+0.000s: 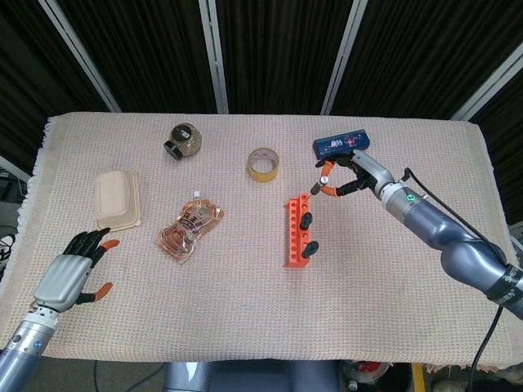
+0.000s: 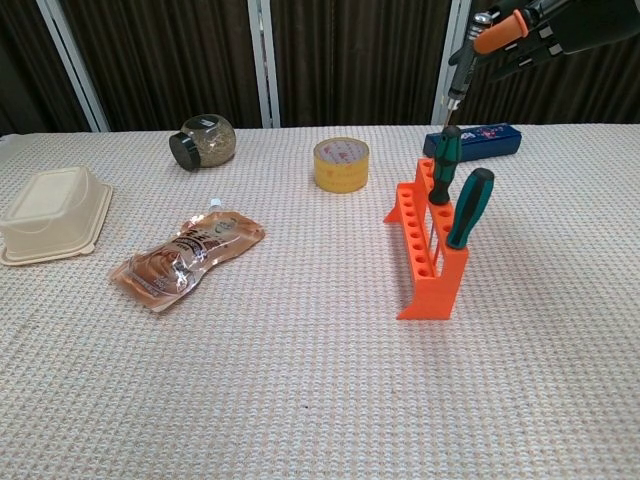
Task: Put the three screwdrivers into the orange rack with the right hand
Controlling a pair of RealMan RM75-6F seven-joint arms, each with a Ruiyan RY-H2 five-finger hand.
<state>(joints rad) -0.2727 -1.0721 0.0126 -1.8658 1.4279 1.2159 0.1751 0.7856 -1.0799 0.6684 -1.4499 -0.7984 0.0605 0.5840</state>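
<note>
The right hand (image 1: 353, 174) hangs above the far end of the orange rack (image 1: 296, 231), its fingers pinched on the third screwdriver (image 2: 478, 42), the one with the dark handle. In the chest view the tool points steeply downward, its metal shaft slanting from the handle toward the rack, with the tip in the air above the top of the rack's far end and close to the upper handle of the nearer tools. Whether the tip lines up with a free hole cannot be told from either view.

Two green-and-black screwdrivers (image 2: 458, 195) already stand in the rack, side by side in holes toward its near end, handles up. So two of the three are placed, and the step in hand is the insertion of the last one.

The next move probably calls for bringing the shaft closer to upright, setting the tip over an open hole in the far part of the rack, and lowering it straight down without knocking the standing handles or tipping the rack. Only then should the fingers let go.

The left hand (image 1: 72, 273) hovers over the worktop (image 1: 245, 327) at its near left corner, fingers spread and holding nothing, well apart from the rack.
</note>
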